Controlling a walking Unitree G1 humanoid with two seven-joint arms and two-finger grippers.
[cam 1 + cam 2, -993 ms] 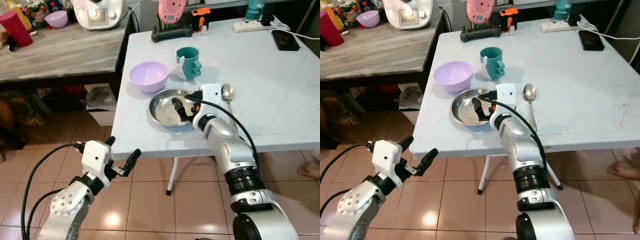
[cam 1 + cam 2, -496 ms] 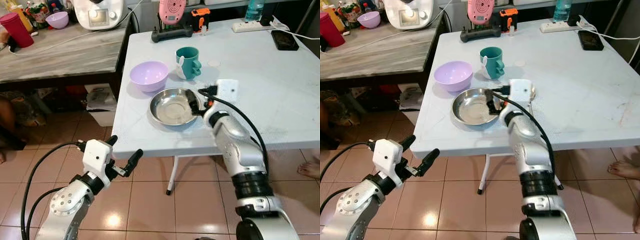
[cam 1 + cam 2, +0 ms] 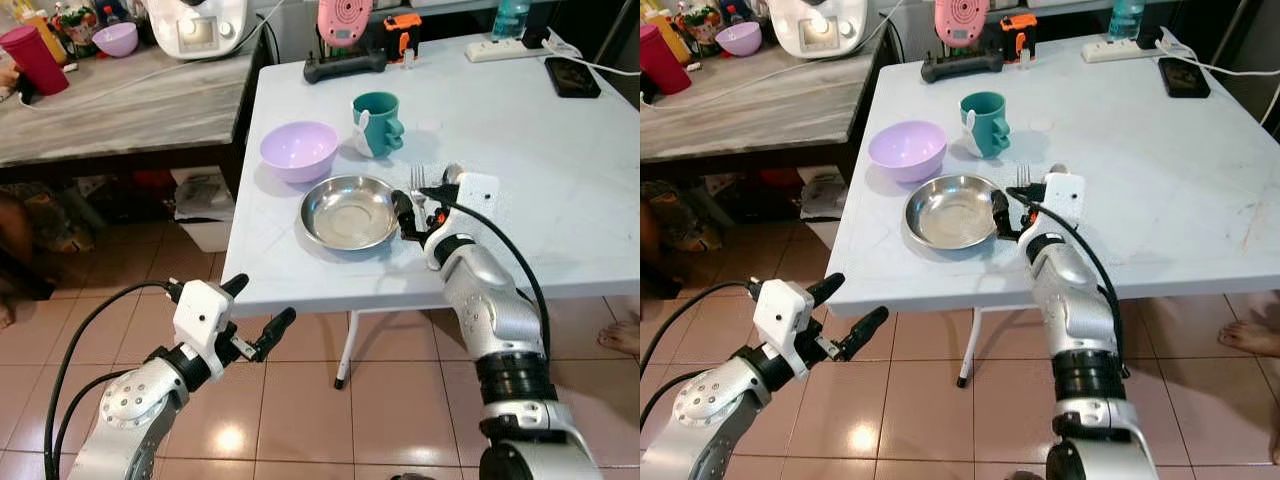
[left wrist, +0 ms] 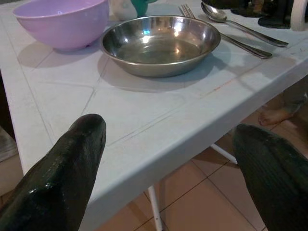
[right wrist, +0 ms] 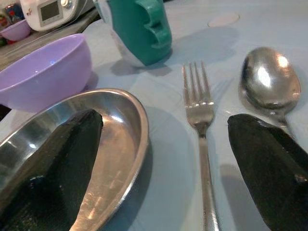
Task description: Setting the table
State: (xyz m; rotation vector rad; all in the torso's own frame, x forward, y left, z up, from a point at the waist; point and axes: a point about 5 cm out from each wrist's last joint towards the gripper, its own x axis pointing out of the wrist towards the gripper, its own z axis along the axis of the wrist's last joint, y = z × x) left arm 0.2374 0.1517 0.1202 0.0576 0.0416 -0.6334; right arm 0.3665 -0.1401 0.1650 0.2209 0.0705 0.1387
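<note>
A steel plate point(image 3: 348, 212) lies near the front edge of the white table point(image 3: 560, 220), with a purple bowl point(image 3: 298, 150) and a teal mug point(image 3: 378, 124) behind it. A fork point(image 5: 199, 113) and a spoon point(image 5: 268, 79) lie side by side just right of the plate. My right gripper point(image 3: 420, 207) is open and low over the table. It straddles the fork, one finger point(image 5: 53, 163) over the plate's rim and the other point(image 5: 269, 154) by the spoon's handle. My left gripper point(image 3: 262, 302) is open and holds nothing, slightly above and in front of the table edge.
A wooden counter point(image 3: 120, 100) with a white appliance point(image 3: 195, 25) and a red cup point(image 3: 35, 58) stands to the left. At the table's back lie a power strip point(image 3: 505, 50), a phone point(image 3: 573, 78) and a pink device point(image 3: 345, 25). A person's foot point(image 3: 622, 335) rests on the tiled floor at right.
My right gripper has moved right, from over the plate's middle to its right rim. The fork now shows lying between plate and spoon. The left arm has barely moved.
</note>
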